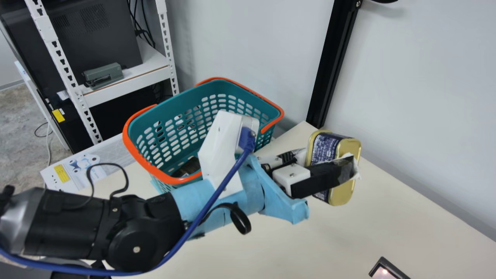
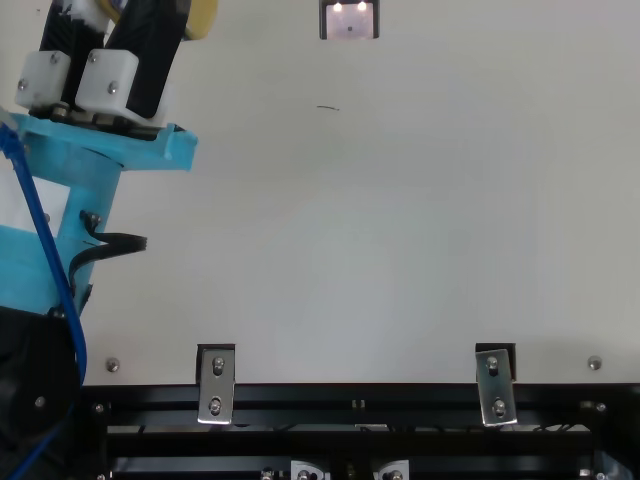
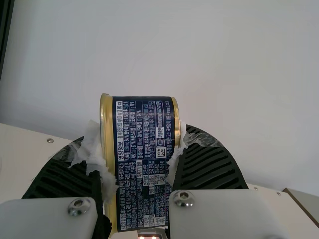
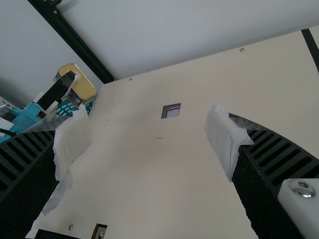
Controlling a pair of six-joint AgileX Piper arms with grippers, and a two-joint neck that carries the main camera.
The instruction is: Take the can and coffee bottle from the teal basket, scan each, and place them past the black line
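Your cream desk (image 1: 387, 217) carries the teal basket (image 1: 237, 91), a printed sheet (image 1: 83, 164), the black line (image 4: 311, 47) and, seemingly, a scanner (image 2: 350, 22).

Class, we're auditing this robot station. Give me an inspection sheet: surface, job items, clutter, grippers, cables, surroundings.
Surface: cream table; black line at one side; small dark-framed device in the middle, possibly the scanner.
Job items: can held above the table; teal basket, handles folded down, holds a dark item, perhaps the coffee bottle.
Clutter: printed sheet near the basket.
Grippers: left clamps the can; right open, nothing seen between its fingers.
Cables: blue cable along the left arm.
Surroundings: pale wall, black post, white shelving.
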